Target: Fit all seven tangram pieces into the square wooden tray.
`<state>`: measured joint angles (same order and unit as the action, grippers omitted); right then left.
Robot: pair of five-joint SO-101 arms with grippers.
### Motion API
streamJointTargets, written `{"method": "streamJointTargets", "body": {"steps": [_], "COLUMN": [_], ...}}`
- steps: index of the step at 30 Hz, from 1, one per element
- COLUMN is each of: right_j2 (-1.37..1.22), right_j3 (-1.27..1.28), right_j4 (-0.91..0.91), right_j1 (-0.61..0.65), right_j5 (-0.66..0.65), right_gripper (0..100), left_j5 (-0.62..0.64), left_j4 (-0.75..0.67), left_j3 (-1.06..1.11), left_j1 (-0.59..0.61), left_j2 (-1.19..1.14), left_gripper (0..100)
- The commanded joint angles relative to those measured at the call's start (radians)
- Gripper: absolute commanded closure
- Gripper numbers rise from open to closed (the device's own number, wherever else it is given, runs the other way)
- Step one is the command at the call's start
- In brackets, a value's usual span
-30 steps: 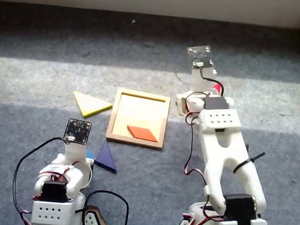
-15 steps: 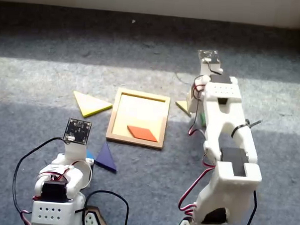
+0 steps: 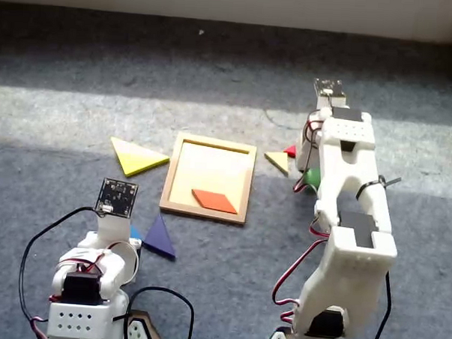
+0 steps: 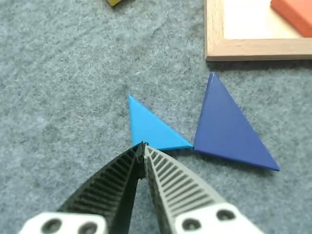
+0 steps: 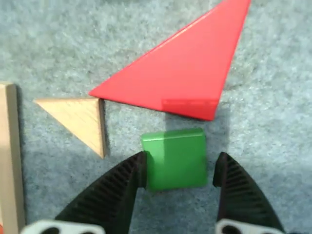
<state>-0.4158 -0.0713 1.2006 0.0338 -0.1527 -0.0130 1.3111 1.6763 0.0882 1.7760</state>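
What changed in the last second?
The right arm stretched out from its base and shifted away from the tray. The right end effector now sits open astride the green square, not clamped on it. The left end effector, the tray, the orange piece and the blue triangles stayed put.

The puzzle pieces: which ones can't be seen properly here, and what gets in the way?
High view: the right arm covers most of the red triangle and part of the green square.
High view: the left arm hides most of the light blue triangle.
Left wrist view: the edge cuts off the yellow piece and the orange piece.
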Motion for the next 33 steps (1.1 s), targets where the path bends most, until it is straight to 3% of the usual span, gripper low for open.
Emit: {"method": "streamJointTargets", "body": {"steps": [1, 18, 25, 33], "right_j2": [0.019, -0.120, -0.114, -0.079], "right_j3": [-0.044, -0.176, -0.185, -0.186], "right_j4": [0.012, 0.074, 0.085, 0.130], "right_j1": [0.035, 0.024, 0.022, 0.025], "right_j5": [-0.015, -0.077, -0.078, -0.075], "right_gripper": [77.3, 77.5, 92.4, 94.7], "left_j5": [-0.003, -0.003, -0.003, -0.003], "left_j4": [0.006, 0.006, 0.006, 0.006], "left_j3": [0.019, 0.019, 0.019, 0.019], "left_j1": [-0.013, -0.013, -0.013, -0.013], "left_j2": [0.041, 0.041, 0.041, 0.041], "left_gripper": [99, 99, 99, 99]}}
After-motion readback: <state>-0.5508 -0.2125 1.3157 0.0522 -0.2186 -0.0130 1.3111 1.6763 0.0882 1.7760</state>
